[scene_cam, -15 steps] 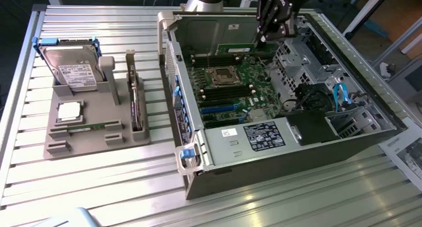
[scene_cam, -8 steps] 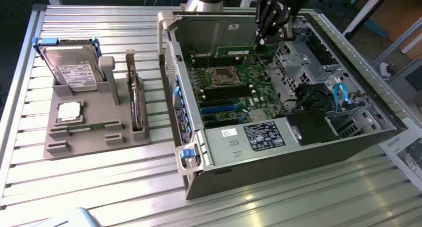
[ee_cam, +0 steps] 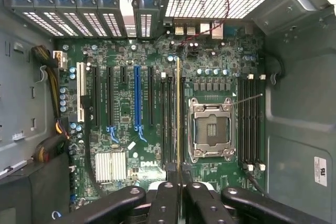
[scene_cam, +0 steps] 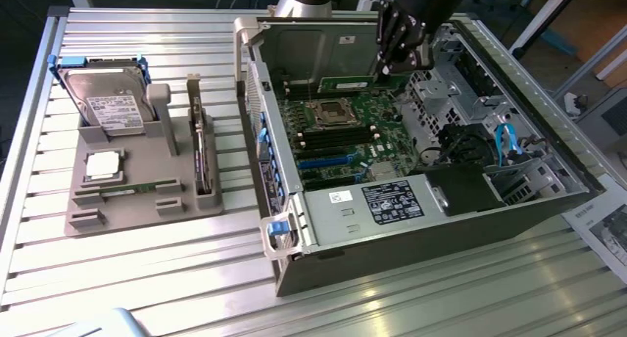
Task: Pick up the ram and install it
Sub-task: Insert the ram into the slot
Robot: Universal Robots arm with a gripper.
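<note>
Clearly the gripper (scene_cam: 394,67) clamps the ram (scene_cam: 349,83): a long green stick in the exterior view, a thin edge in the wrist view.

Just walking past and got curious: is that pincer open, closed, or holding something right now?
Pincer: closed, holding the ram above the motherboard in the open computer case.

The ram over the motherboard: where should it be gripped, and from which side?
Likely by its flat faces along the upper long edge, coming from above, as the hand holds the ram: it is thin, stands on edge, and its lower edge must stay free for the slots.
</note>
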